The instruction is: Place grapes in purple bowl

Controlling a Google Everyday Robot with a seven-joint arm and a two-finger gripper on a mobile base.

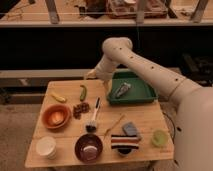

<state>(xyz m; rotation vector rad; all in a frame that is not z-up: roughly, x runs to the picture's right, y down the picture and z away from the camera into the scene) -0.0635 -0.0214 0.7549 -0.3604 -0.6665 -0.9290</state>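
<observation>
The grapes (81, 108) lie ungrasped at centre left, well apart from the purple bowl (89, 147) at the bottom. The gripper (92, 75) hovers at upper centre, and it is open. Pickup and placement appear still to do.

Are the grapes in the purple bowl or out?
Out. The grapes lie on the table beside the orange bowl, apart from the purple bowl; the hand hangs near the green tray.

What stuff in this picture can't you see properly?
All in the camera view.
1. Gripper, over the table's back edge left of the tray: too small to tell if it carries anything.
2. Grey lump in the tray: too small to name.
3. Purple bowl: pale patch inside, bottom or contents unclear.
4. Robot's body: cut off by the right edge.
</observation>
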